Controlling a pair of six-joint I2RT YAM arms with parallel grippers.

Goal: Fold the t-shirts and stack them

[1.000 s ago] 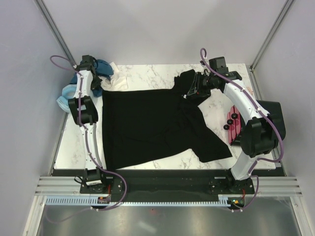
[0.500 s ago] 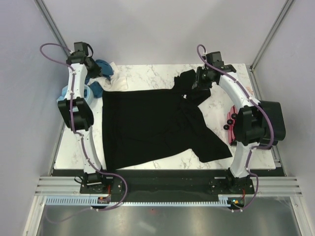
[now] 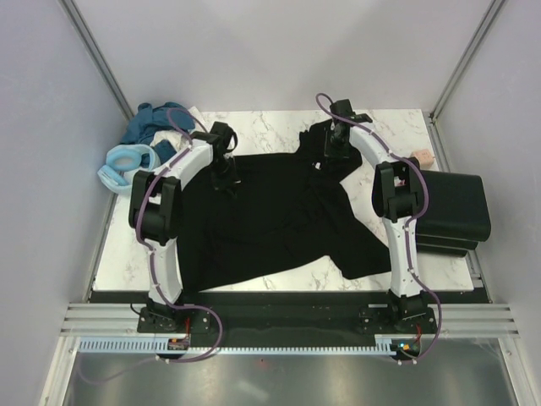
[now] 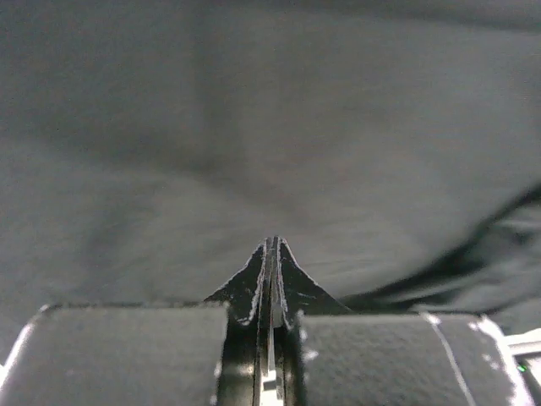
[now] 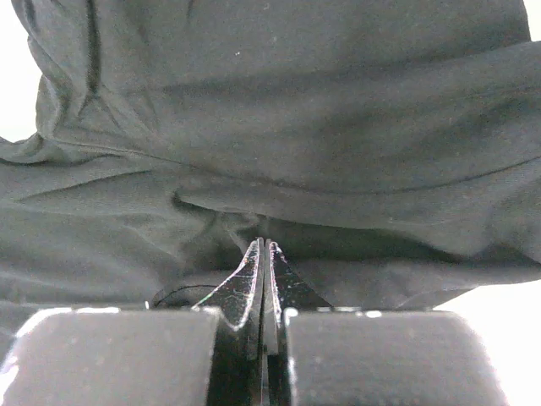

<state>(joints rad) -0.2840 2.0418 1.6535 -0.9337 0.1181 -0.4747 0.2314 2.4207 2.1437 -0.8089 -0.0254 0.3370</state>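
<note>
**A:** Where's the black t-shirt (image 3: pixel 262 220)?

**B:** Lying on the bench (image 3: pixel 127 254), spread over most of the middle. The left part's fairly flat. The right part's messy, w/ a flap folded over on the diagonal that reaches twd the near-right corner. There's also a bunched lump up by the far edge, right of centre.

**A:** And the left gripper (image 4: pixel 272 245)?

**B:** Jaws pressed tight together, no gap to speak of. Tips are down at the shirt's far-left part, not far from the far-left corner. The wrist cam gives only blurry black cloth past the tips, so I can't tell if any fabric's nipped in there.

**A:** Right gripper (image 5: pixel 264 245)?

**B:** Same, closed right up. Tips point into a crease of that bunched lump by the far edge. Folds all round it, but whether cloth's actually pinched, can't tell.

**A:** Other shirts?

**B:** A teal-blue shirt (image 3: pixel 152 123) is crumpled at the far-left corner. A light blue rounded thing, not a shirt, sits just beside it on the left edge, partly hanging over. The shirt's not folded, and both lie apart from the black one.

**A:** Anything on the right side?

**B:** A small pinkish block (image 3: pixel 420 154) nr the right edge, far half. Next to it is a black boxy bulk (image 3: pixel 456 211) sitting across the right edge. Can't make out what that is.
</note>
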